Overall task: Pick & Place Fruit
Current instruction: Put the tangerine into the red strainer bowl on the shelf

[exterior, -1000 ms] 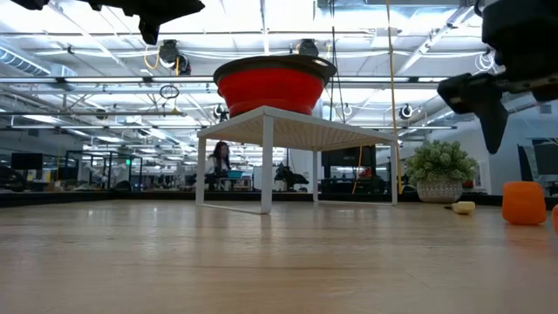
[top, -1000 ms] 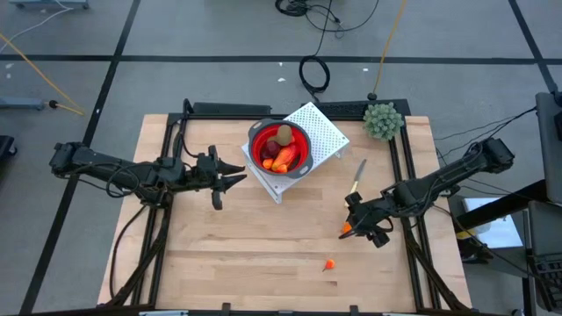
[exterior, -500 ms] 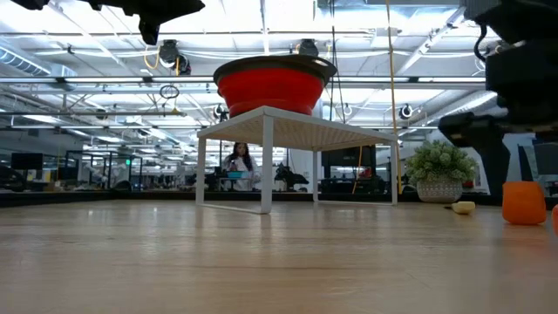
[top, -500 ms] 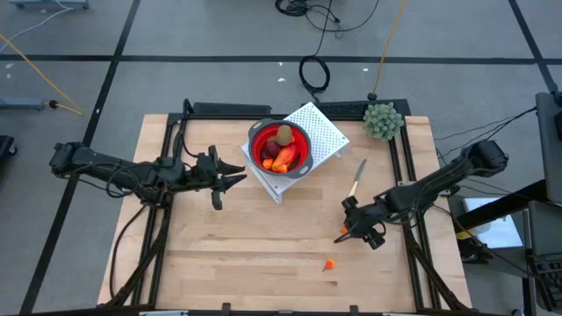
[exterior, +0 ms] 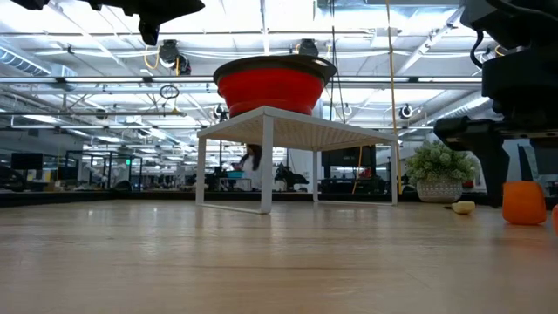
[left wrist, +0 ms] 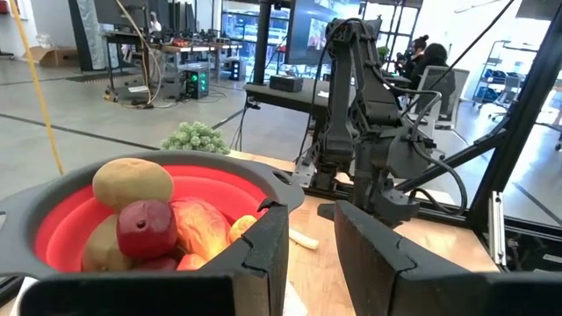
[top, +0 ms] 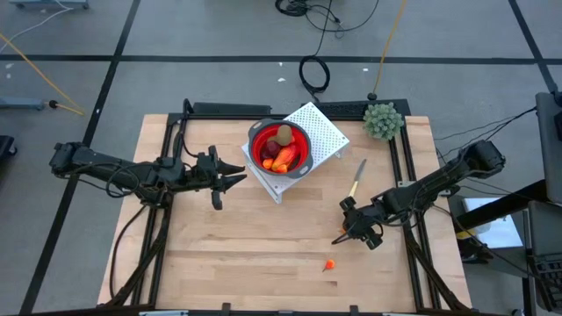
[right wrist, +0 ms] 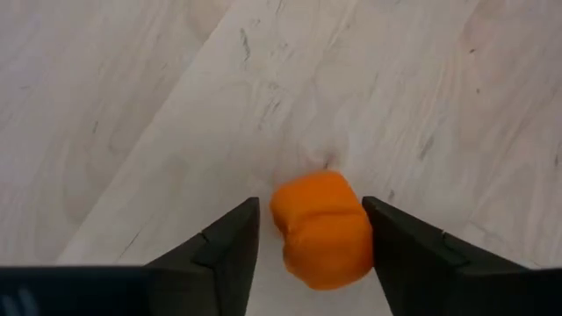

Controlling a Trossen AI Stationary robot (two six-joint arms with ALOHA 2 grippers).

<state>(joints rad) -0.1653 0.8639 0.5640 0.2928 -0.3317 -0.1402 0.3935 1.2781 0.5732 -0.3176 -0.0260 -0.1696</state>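
My left gripper (top: 235, 176) is just hanging out with its fingers apart, parked beside the red bowl (top: 280, 147) on the white rack (top: 325, 132), where a brown potato-looking piece, a dark red ball and the red-and-yellow fruit are already sitting. Over the last second my right gripper (top: 344, 233) has been sliding in and dropping low, so now I'm straddling a small orange fruit bit (right wrist: 320, 228) on the wooden table (top: 246, 241), fingers spread either side and not clamped yet. That probably means I'm lined up to squeeze next, while another orange bit (top: 329, 263) is waiting near the table's front edge.
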